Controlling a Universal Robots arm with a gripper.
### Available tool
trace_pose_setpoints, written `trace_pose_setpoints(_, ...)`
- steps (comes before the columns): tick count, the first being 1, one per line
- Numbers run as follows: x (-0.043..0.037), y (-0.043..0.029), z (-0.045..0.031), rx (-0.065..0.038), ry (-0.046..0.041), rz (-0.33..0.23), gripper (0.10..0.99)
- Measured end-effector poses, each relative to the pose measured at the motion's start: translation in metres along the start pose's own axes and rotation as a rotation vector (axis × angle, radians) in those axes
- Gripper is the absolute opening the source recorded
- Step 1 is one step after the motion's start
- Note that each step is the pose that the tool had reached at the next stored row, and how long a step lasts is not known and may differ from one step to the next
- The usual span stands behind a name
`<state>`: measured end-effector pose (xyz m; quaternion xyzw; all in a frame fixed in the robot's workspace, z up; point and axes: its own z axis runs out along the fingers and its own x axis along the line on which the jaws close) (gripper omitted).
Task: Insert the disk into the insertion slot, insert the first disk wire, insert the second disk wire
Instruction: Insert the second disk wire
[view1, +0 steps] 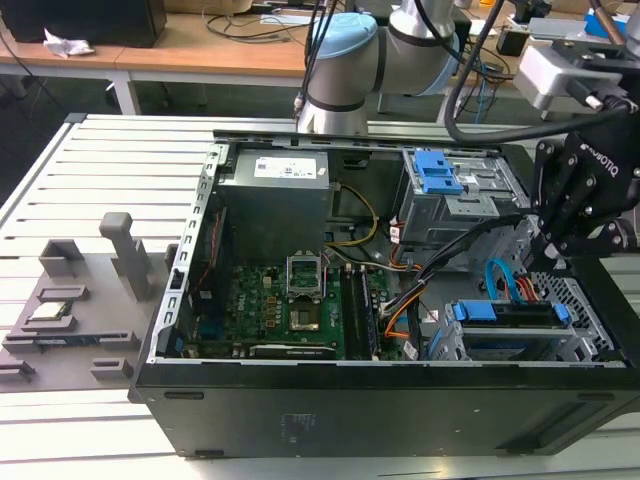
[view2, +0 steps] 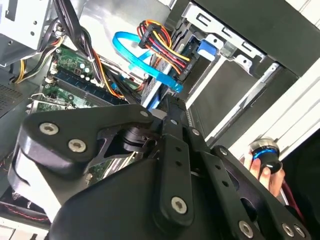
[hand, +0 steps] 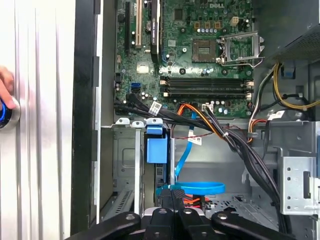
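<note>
- slatted aluminium tabletop (view1: 120, 160), pale grey
- wooden desk (view1: 200, 45) behind it, white legs, loose cables on top
- grey fixture plate (view1: 70, 320) at exterior view's left

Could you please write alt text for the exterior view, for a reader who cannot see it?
An open desktop computer case lies on a slatted table, and the black gripper hangs over its drive corner. There the disk sits in the insertion slot, with the second disk wire looping above it.

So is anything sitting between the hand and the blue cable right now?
Nothing visible does. The hand sits right at the blue cable, whose loop curves just beyond its tip, beside the orange and red wires by the drive cage.
</note>
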<state>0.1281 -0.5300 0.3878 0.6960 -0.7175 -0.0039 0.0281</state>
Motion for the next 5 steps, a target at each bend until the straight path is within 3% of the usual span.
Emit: trace_pose_setpoints(5,0.0,0.0,-0.0004,0.0,0.0003,0.0,0.106)
